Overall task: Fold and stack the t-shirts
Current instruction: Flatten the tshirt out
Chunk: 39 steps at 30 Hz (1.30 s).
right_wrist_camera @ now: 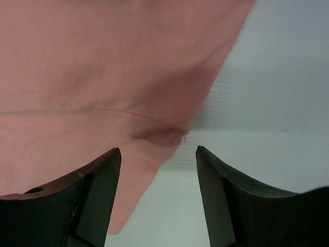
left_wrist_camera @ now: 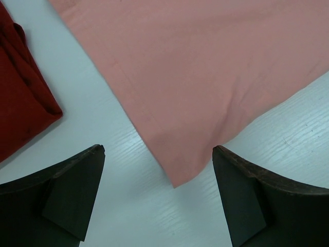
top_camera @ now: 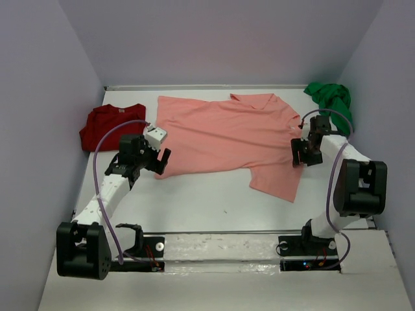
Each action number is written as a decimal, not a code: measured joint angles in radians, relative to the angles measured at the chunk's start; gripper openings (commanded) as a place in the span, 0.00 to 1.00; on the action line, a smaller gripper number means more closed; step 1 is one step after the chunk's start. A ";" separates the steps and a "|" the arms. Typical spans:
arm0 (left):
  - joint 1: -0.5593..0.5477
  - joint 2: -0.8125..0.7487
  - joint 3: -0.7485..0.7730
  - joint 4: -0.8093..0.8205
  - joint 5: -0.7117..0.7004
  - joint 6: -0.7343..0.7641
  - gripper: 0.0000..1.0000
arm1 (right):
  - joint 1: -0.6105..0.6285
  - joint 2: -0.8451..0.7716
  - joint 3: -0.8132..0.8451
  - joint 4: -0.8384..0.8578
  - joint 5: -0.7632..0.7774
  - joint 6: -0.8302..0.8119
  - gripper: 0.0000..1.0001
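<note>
pink shirt (top_camera: 227, 139) flat on table (top_camera: 214, 194); red shirt (top_camera: 107, 126) left, green shirt (top_camera: 331, 97) right | left claw (left_wrist_camera: 158, 149) wide open, empty, over hem corner | right claw (right_wrist_camera: 158, 151) part-open astride shirt edge, gripping nothing | risk: edge slips out, fold skews

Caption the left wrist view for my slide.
Open left gripper over the table, jaws straddling a corner of the salmon-pink t-shirt, dark red t-shirt at left.
</note>
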 measured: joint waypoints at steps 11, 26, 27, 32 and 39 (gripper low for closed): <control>0.013 0.000 0.000 0.003 -0.005 0.000 0.95 | 0.000 0.090 0.048 -0.043 -0.021 0.000 0.60; 0.032 -0.004 0.000 0.006 -0.003 0.000 0.96 | 0.000 0.162 0.070 -0.053 0.016 0.003 0.33; 0.032 -0.004 0.000 0.006 -0.003 0.000 0.95 | 0.000 0.163 0.071 -0.054 0.017 0.003 0.26; 0.036 -0.005 0.000 0.006 0.006 0.004 0.92 | 0.000 0.167 0.076 -0.060 0.016 0.000 0.03; 0.039 -0.004 0.028 -0.070 0.036 0.097 0.89 | 0.000 0.167 0.076 -0.064 0.016 -0.001 0.00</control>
